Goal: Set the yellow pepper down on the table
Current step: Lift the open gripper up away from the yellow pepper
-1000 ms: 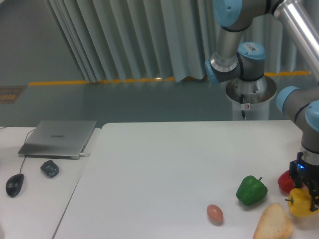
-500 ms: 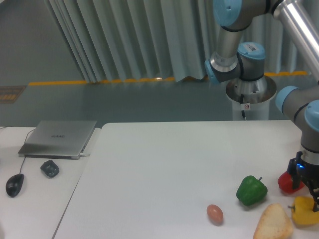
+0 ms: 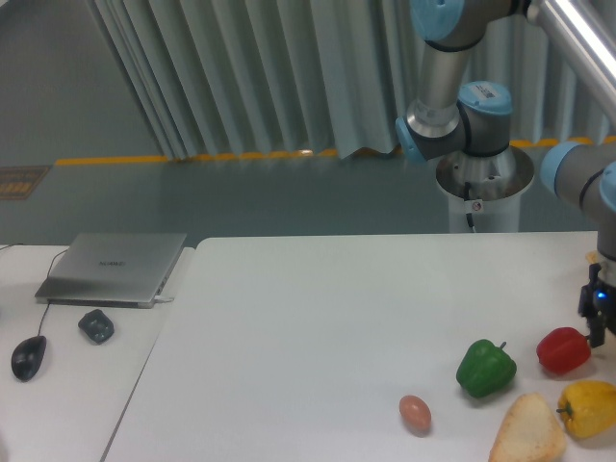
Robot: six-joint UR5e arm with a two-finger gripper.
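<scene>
The yellow pepper (image 3: 589, 407) lies on the white table (image 3: 318, 318) near its front right corner, beside the bread wedge. Nothing holds it. My gripper (image 3: 601, 329) hangs at the right edge of the view, above and behind the yellow pepper and just right of the red pepper (image 3: 564, 350). Part of the gripper is cut off by the frame edge. Its fingers are apart with nothing between them.
A green pepper (image 3: 485, 367), a brown egg (image 3: 415, 413) and a pale bread wedge (image 3: 527, 431) lie along the front right of the table. A smaller desk at left bears a laptop (image 3: 114, 267), a mouse (image 3: 28, 357) and a small dark object (image 3: 96, 325).
The gripper lowered the yellow pepper onto the table, let it go, and rose up and back towards the right edge. The pepper now rests free.
</scene>
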